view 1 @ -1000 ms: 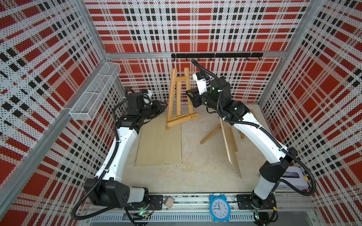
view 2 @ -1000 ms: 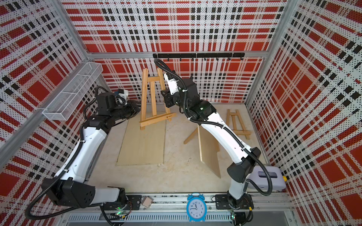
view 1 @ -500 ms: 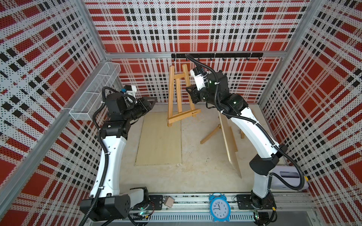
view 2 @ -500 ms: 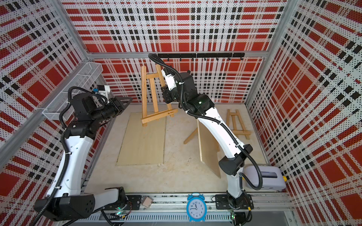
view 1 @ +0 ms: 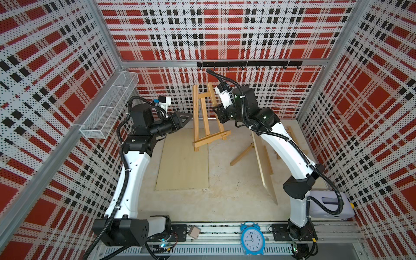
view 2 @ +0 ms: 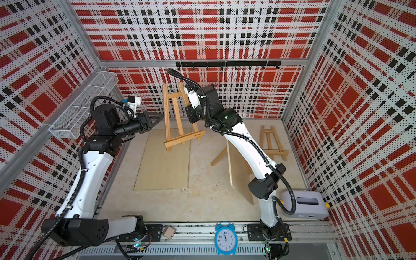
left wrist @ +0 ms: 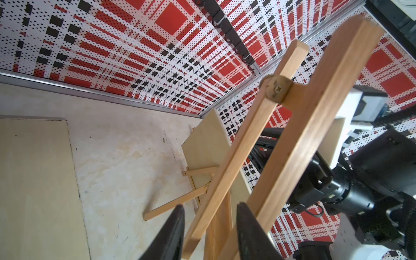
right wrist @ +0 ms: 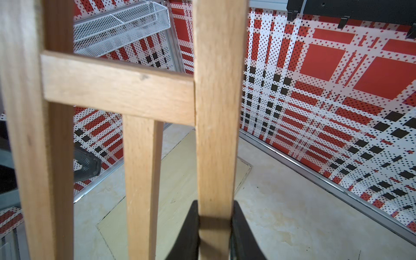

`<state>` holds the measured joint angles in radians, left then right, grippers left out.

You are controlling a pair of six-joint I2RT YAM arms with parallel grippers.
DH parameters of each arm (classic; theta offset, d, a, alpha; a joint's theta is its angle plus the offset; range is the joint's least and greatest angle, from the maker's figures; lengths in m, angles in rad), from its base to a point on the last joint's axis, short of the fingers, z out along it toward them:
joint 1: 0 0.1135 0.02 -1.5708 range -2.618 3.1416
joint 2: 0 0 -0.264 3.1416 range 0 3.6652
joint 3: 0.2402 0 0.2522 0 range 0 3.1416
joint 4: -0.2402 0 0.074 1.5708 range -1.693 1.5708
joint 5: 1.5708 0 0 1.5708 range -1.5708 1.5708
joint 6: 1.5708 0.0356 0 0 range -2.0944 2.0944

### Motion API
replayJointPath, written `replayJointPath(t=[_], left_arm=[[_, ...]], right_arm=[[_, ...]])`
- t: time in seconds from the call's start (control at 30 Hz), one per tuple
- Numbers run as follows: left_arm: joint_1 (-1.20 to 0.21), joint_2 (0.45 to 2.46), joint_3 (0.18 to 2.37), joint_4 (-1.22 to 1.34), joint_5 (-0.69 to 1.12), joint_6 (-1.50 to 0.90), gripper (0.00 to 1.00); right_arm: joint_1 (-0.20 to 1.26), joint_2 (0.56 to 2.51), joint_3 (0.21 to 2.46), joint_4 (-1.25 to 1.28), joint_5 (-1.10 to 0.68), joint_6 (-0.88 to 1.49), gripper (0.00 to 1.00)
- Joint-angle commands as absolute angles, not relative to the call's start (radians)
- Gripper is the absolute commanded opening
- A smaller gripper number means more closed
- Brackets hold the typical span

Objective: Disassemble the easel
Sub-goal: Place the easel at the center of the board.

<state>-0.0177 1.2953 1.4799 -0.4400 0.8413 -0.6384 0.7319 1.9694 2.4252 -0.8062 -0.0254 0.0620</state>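
R gripper [right wrist: 215, 216] clamps easel [view 1: 211, 137], L gripper [left wrist: 209, 208] spread

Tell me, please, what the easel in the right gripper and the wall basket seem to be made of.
Easel: pale wood, seemingly unvarnished; grain lines show, matte surface. Basket: probably white-coated metal wire; fine see-through mesh.

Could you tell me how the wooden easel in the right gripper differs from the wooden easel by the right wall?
The pale wooden A-frame easel in the right gripper is held up and tilted, clamped by one leg; the wooden easel by the right wall rests on the floor, untouched. Both are bare-wood A-frames with a bottom ledge.
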Motion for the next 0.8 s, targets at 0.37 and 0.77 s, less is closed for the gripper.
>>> replayJointPath(t=[0.37, 0.77], left_arm=[[-0.017, 1.27, 1.509, -0.491, 0.867, -0.581, 0.45], [0.022, 1.225, 1.465, -0.426, 0.93, -0.616, 0.41]], right_arm=[[0.732, 1.962, 2.47, -0.735, -0.051, 0.09, 0.0], [0.718, 1.965, 2.47, -0.728, -0.096, 0.125, 0.0]])
